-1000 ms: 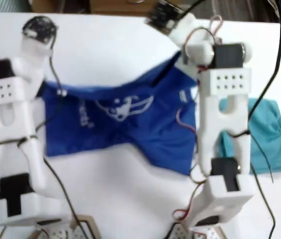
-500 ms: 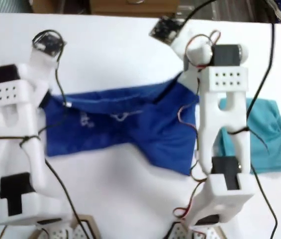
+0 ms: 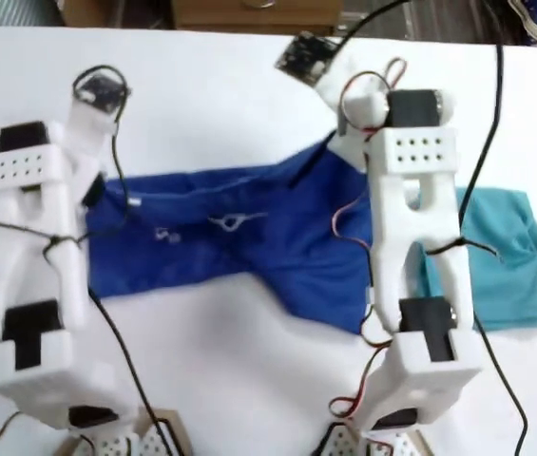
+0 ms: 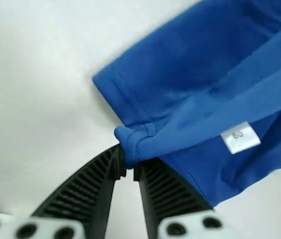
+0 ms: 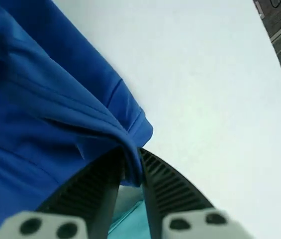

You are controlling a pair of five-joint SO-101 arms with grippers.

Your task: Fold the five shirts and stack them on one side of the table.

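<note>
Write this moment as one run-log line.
left end effector: shut on blue shirt | right end effector: same | teal shirt: on table

Royal blue shirt [image 3: 278, 249], teal shirt [image 3: 520, 268], white table [image 3: 211, 104]

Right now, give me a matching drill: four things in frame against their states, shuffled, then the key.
Things:
1. blue shirt
2. teal shirt
3. left gripper
4. white tag

States:
A. shut on a bunched hem
B. small, sewn onto blue fabric
C. folded, held by no gripper, beside the right arm
D. stretched wide over the table

Pairs: 1-D, 2-C, 3-A, 4-B
</note>
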